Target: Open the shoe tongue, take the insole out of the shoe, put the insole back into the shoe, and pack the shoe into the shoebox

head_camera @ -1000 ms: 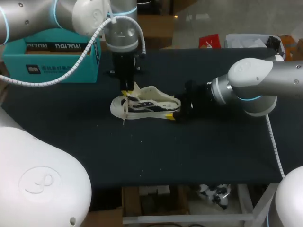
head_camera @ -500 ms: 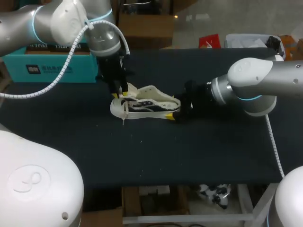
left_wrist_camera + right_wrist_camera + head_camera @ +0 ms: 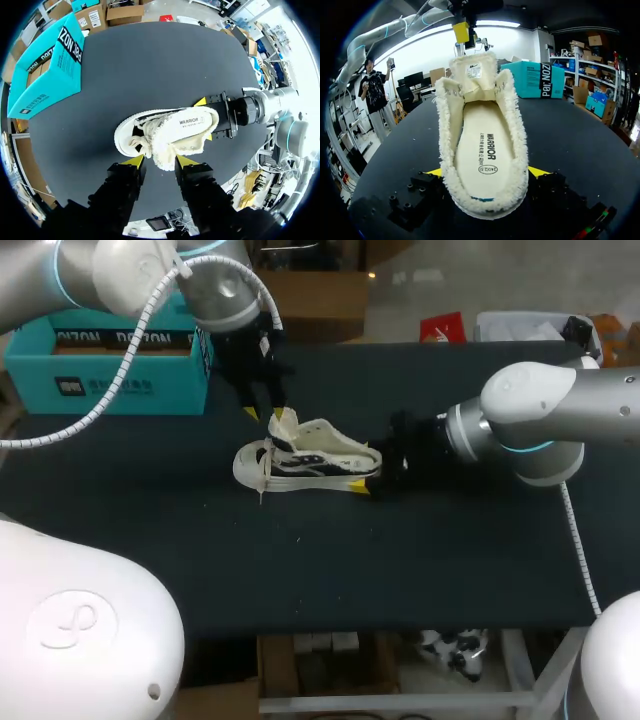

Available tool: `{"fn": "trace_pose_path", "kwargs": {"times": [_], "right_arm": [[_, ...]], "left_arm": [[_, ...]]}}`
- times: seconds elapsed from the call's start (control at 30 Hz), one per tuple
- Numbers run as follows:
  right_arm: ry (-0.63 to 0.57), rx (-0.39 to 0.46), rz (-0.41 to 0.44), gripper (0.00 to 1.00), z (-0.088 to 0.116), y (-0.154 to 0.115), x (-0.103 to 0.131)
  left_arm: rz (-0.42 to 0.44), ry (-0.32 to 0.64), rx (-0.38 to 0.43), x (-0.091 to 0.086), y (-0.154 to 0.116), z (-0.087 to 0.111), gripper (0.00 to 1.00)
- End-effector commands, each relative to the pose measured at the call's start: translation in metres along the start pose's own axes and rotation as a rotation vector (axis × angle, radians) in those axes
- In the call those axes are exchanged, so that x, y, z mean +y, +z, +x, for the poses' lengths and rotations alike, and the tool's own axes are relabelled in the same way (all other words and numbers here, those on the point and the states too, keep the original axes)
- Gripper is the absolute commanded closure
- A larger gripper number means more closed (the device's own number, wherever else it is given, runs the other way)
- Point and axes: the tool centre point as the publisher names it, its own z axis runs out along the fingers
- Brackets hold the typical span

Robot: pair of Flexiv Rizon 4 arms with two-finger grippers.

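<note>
Black table point(image 3: 300, 570), cream fleece-lined canvas shoe point(image 3: 310, 460) at its middle, and the left gripper point(image 3: 264, 413) has swung back, hovering just above the upright fluffy tongue point(image 3: 284, 426)! Right gripper point(image 3: 368, 470) clamps the heel. Tongue's open, so the white insole point(image 3: 482, 150) looks ready to lift.

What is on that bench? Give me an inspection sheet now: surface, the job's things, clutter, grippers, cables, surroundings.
Surface: black cloth-covered table, flat.
Job's things: cream fleece-lined shoe with dark stripes sits on its sole mid-table, its tongue upright, cream insole inside; teal cardboard shoebox at the far left corner.
Clutter: nothing seen.
Grippers: left gripper at the tongue's edge, not holding it; right gripper clamps the shoe's heel from both sides.
Cables: white coiled cable along the left arm; another below the right arm.
Surroundings: nothing seen reaching over the table.
</note>
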Motion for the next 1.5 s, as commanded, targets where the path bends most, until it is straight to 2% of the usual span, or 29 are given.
{"fn": "trace_pose_path", "kwargs": {"times": [0.03, 0.1, 0.13, 0.17, 0.2, 0.27, 0.87, 0.9, 0.93, 1.0, 1.03, 1.07, 1.23, 1.5], "right_arm": [[0.000, 0.001, -0.001, 1.00, -0.001, 0.001, -0.004], [0.000, 0.001, -0.001, 1.00, -0.001, 0.001, -0.004], [0.000, 0.001, -0.001, 1.00, -0.001, 0.001, -0.004], [0.000, 0.001, -0.001, 1.00, -0.001, 0.001, -0.004], [0.000, 0.001, -0.001, 1.00, -0.001, 0.001, -0.004], [0.000, 0.001, -0.001, 1.00, -0.001, 0.001, -0.004], [0.000, 0.001, -0.001, 1.00, -0.001, 0.001, -0.004], [0.000, 0.001, -0.001, 1.00, -0.001, 0.001, -0.004], [0.000, 0.001, -0.001, 1.00, -0.001, 0.001, -0.004], [0.000, 0.001, -0.001, 1.00, -0.001, 0.001, -0.004], [0.000, 0.001, -0.001, 1.00, -0.001, 0.001, -0.004], [0.000, 0.001, -0.001, 1.00, -0.001, 0.001, -0.004], [0.000, 0.001, -0.001, 1.00, -0.001, 0.001, -0.004], [0.000, 0.001, -0.001, 1.00, -0.001, 0.001, -0.004]], "left_arm": [[0.053, 0.117, -0.039, 0.004, -0.032, 0.021, 1.00], [0.031, 0.266, -0.042, 0.002, -0.033, 0.030, 1.00], [0.012, 0.377, -0.037, 0.000, -0.033, 0.034, 1.00], [-0.053, 0.557, 0.000, 0.000, -0.030, 0.039, 1.00], [-0.095, 0.664, 0.024, 0.000, -0.028, 0.041, 1.00], [-0.202, 0.958, 0.071, 0.001, -0.020, 0.043, 1.00], [-0.202, 0.958, 0.071, 0.001, -0.020, 0.043, 1.00], [-0.196, 1.012, 0.044, 0.002, -0.015, 0.047, 1.00], [-0.197, 0.997, 0.048, 0.000, -0.009, 0.049, 1.00], [-0.187, 1.047, 0.052, -0.001, 0.001, 0.050, 1.00], [-0.190, 1.031, 0.057, -0.004, 0.006, 0.050, 1.00], [-0.194, 1.060, 0.074, -0.004, 0.011, 0.049, 1.00], [-0.190, 1.079, 0.091, -0.009, 0.034, 0.042, 1.00], [-0.194, 1.173, 0.102, -0.013, 0.066, 0.038, 1.00]]}}
